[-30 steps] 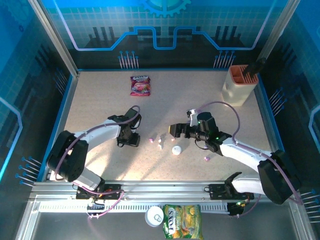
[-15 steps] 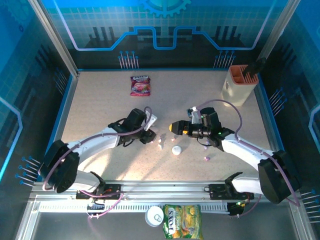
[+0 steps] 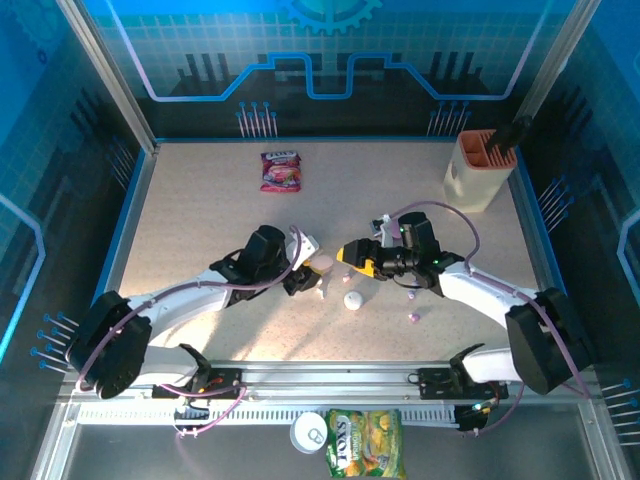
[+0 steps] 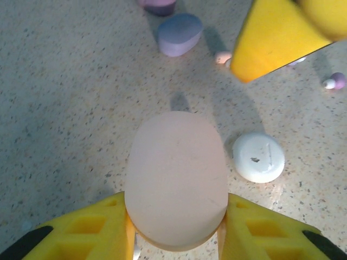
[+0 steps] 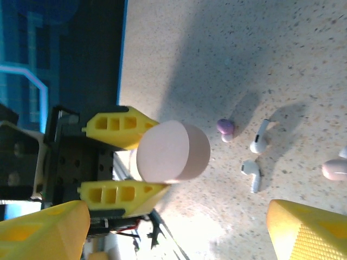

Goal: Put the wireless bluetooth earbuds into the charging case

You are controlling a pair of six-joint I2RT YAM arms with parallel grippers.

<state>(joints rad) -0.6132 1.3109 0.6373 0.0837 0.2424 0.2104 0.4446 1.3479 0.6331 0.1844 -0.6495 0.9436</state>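
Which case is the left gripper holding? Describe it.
Start at the middle of the speckled beige table. There the left gripper clamps a pale pink pebble-shaped plastic case between yellow fingers. Its neighbours, a white round case and a lilac one, lie loose.

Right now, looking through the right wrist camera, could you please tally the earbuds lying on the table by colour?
White earbuds: 2
Purple earbud: 1
Total: 3
Not counted: a pale piece cut off at the right edge, which I cannot identify. The left hand holds the pink case, not an earbud.
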